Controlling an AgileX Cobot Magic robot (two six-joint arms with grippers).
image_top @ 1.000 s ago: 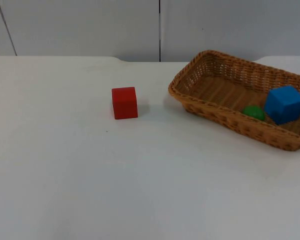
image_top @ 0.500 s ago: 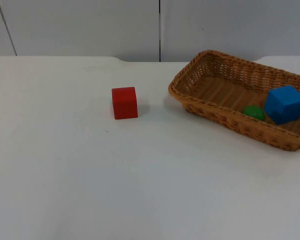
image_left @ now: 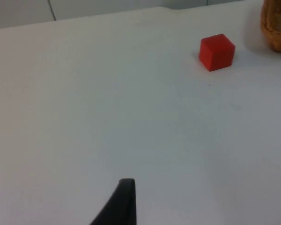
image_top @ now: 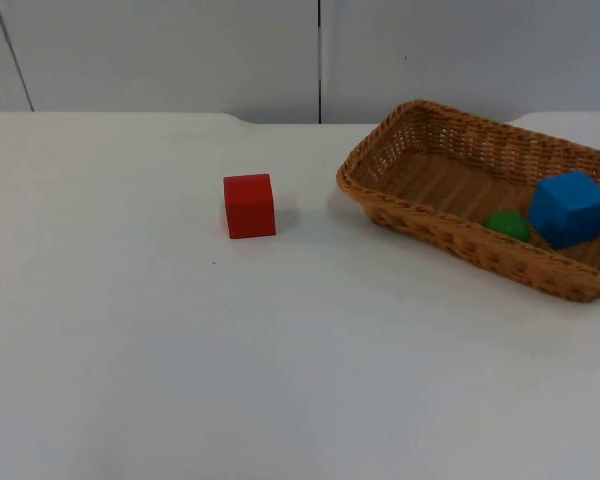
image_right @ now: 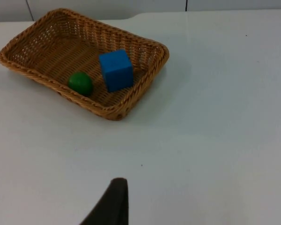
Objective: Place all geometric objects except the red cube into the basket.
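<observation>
Judging from the layout, the sorting appears complete: the blue cube [image_top: 570, 208] and the green ball [image_top: 507, 225] both lie inside the wicker basket [image_top: 420, 226], near its right-hand end and just beside each other, the ball low against the near wall. The red cube [image_top: 249, 205] stands alone on the table [image_top: 280, 360], well apart from the basket on its left, which is consistent with the instruction to leave it out. No other geometric object remains on the surface. Of the left gripper [image_left: 124, 201], one dark fingertip is visible above bare table, with the red cube [image_left: 217, 52] well ahead of it; whether its fingers are apart or together cannot be told. The right gripper [image_right: 113, 201] likewise shows one dark fingertip over bare table, facing the basket [image_right: 114, 111] with the blue cube [image_right: 116, 70] and green ball [image_right: 80, 83] within; its state also cannot be told. Both arms appear to wait clear of the work. The table is plain white and ends at a grey partition wall [image_top: 180, 55] with vertical seams.
</observation>
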